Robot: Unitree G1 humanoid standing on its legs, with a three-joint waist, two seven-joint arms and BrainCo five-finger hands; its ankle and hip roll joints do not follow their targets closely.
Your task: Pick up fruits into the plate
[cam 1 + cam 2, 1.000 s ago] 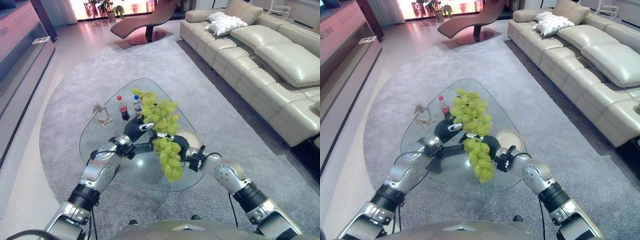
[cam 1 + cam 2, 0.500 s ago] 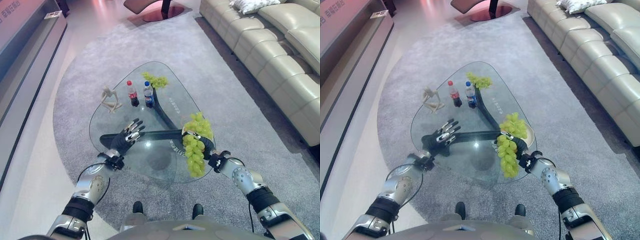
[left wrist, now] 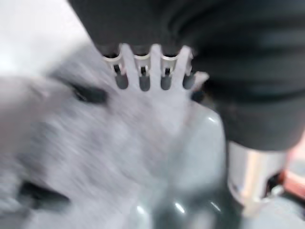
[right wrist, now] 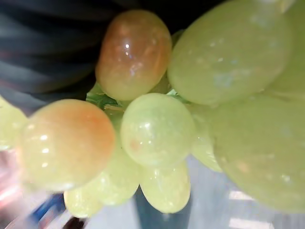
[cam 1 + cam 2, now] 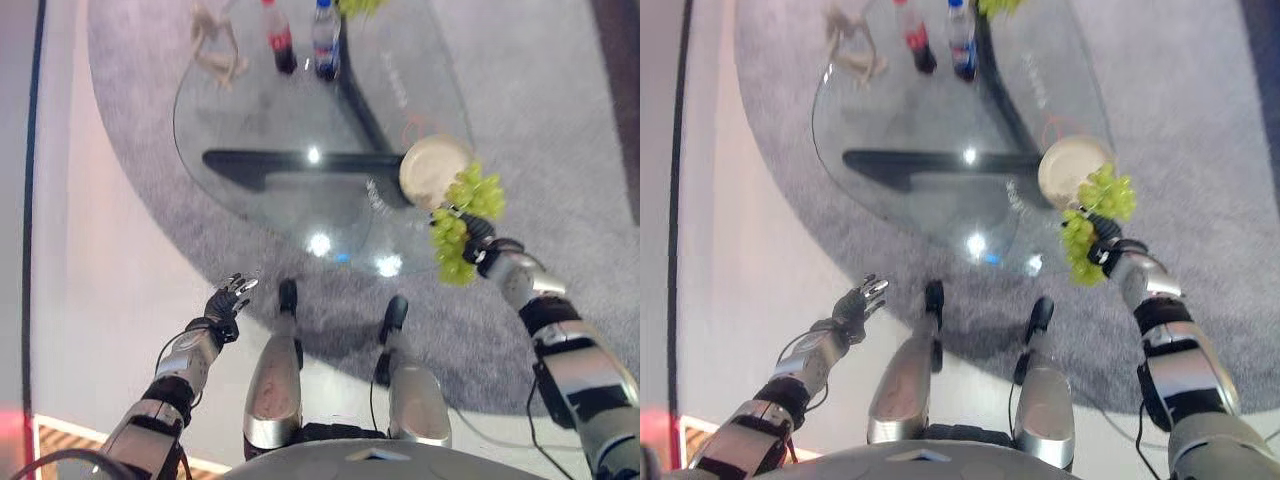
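Note:
A big bunch of green grapes point(image 5: 462, 218) hangs from my right hand point(image 5: 479, 248), which is shut on it at the table's near right edge. The bunch hangs in the air above the near rim of the round cream plate point(image 5: 432, 168), partly over the carpet. Up close in the right wrist view, the grapes point(image 4: 157, 129) crowd against the hand's dark cover. A second green bunch point(image 5: 358, 6) lies at the far side of the glass table point(image 5: 300, 120). My left hand point(image 5: 228, 300) is open, fingers point(image 3: 143, 71) straight, low at my left side over the floor, away from the table.
Two small bottles, red-capped point(image 5: 278, 40) and blue-capped point(image 5: 324, 42), stand at the table's far side beside a pale figurine point(image 5: 214, 42). A dark table base point(image 5: 300, 162) shows through the glass. Grey carpet point(image 5: 560, 150) surrounds the table; pale floor point(image 5: 110, 300) lies to the left.
The camera has tilted steeply down. My left hand has drawn back from the table to my side. My right hand has carried the grapes right, past the plate's near rim.

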